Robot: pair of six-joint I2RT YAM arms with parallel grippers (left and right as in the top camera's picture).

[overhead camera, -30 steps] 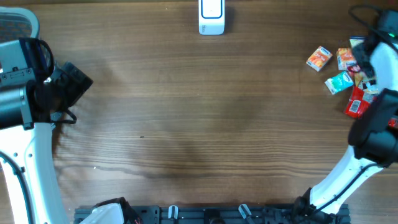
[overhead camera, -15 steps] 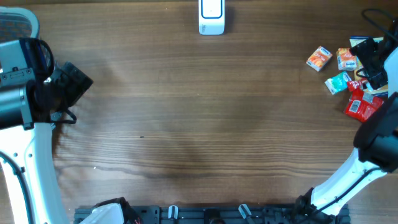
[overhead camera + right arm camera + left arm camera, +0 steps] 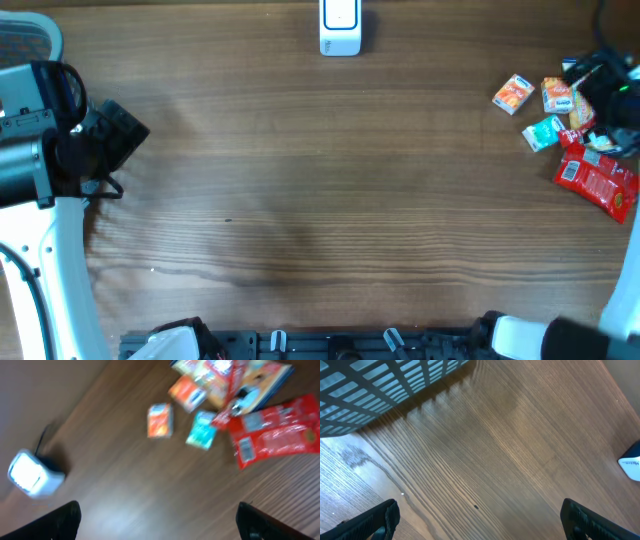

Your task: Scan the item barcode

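Wood-grain brown laminate worktop [image 3: 320, 200], matt, with streaks running side to side in the overhead view.

Item: red flat glossy plastic pouch [image 3: 598, 182], rectangular and crinkled. It lies flat on the worktop at the far right edge. Its long axis runs diagonally, from upper left to lower right in the overhead view. A white printed patch sits at the upper-left end, the end nearer the worktop's middle. The print is too small to read.

Neighbours, in a loose cluster just beside the pouch's upper-left end:
- Teal small cardboard carton [image 3: 545, 132], tilted.
- Orange small cardboard carton [image 3: 512, 94], set slightly apart to the left.
- Second orange-and-yellow small carton [image 3: 555, 95].
- Flat multicoloured packet with a dark-blue edge [image 3: 260, 372], partly covered by the right arm's dark wrist in the overhead view.

White boxy plastic barcode scanner with rounded corners [image 3: 340, 27]. It stands at the rear edge, centre, well apart from the pouch across bare wood.

Right arm's black fingers [image 3: 60, 522] are spread wide and grasp nothing. They are raised over the cluster, and this view is motion-blurred.

Left arm's black fingers [image 3: 375, 520] are also spread wide and grasp nothing. They are over the left side, near a pale blue-grey plastic mesh basket [image 3: 380, 385].
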